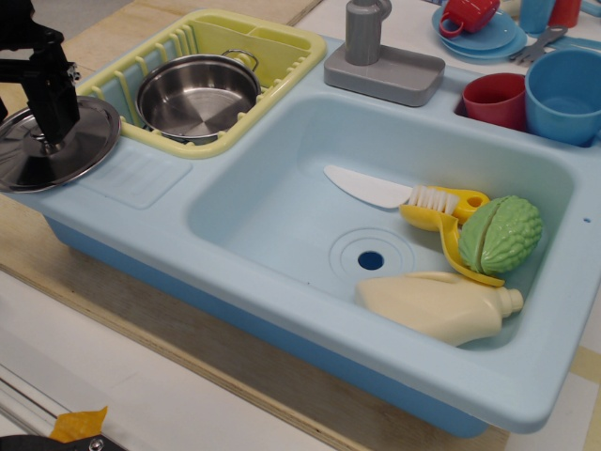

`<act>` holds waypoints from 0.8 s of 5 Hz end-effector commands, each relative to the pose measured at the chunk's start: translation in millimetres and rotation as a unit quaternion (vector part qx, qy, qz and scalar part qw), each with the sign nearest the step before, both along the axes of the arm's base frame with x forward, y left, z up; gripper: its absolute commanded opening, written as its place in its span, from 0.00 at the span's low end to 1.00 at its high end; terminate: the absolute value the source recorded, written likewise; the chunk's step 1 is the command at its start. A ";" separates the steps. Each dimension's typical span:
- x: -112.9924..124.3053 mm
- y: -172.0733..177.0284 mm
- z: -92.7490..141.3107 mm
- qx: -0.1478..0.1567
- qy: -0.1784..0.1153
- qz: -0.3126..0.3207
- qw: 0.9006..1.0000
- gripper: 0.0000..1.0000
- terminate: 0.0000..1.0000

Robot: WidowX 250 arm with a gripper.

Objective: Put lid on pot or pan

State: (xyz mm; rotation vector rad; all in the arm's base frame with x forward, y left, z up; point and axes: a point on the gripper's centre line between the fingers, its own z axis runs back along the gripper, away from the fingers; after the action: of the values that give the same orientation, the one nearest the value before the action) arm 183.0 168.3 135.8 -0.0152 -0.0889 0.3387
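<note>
The lid [83, 143], a shiny steel disc, lies flat on the sink unit's left ledge at the far left. My black gripper [47, 132] has come down onto the lid's middle, and the knob is still visible just below the jaws. I cannot see how the jaws stand. The pot [197, 94], shiny steel with loop handles, stands uncovered and empty in the yellow dish rack [282, 47], just right of and behind the lid.
The blue sink basin [272, 216] holds a white knife [366, 188], a yellow brush [446, 202], a green vegetable [500, 235] and a cream bottle [437, 305]. A grey faucet [380, 56] stands behind it. A red cup [495, 99] and a blue cup [563, 94] are at the back right.
</note>
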 end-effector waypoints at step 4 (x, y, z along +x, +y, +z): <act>1.7 10.5 -15.9 -0.005 -0.015 0.010 1.000 0.00 0.00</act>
State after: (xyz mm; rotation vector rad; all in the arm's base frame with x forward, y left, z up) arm 186.2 175.8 117.0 -0.0406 -0.1075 0.3539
